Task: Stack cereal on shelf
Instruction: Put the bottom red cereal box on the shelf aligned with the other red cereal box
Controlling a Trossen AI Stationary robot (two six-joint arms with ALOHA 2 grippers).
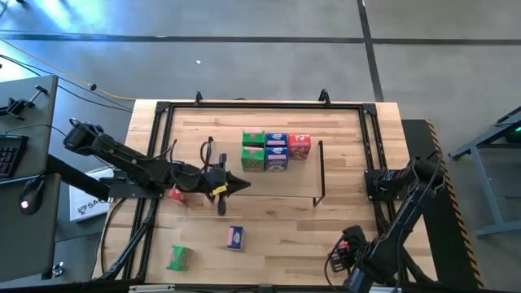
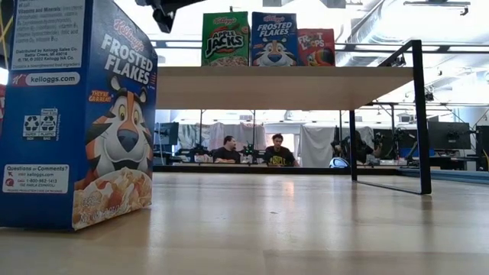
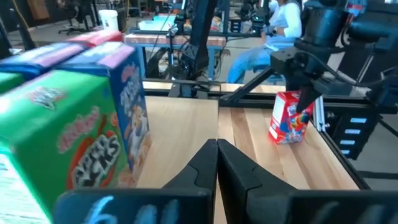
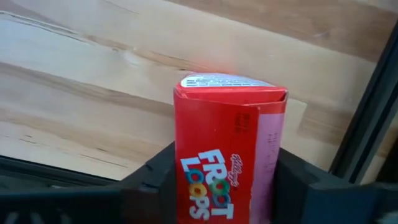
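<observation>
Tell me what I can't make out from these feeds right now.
Low view: the Frosted Flakes box, cut off at the left edge, hides the table behind it.
High view: print on the shelf's boxes is too small to read.
Left wrist view: the green box is blurred.
Right wrist view: the Froot Loops box's base is cut off.

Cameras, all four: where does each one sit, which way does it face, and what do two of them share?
High: above the table, looking straight down; both arms show, left gripper shut beside the shelf.
Low: at tabletop height, looking level under the shelf into the room; only a bit of arm shows.
Left wrist: looks past its own shut fingers toward the right gripper.
Right wrist: looks down at the red box it grips.
Shared: both wrist views show that red box.
</observation>
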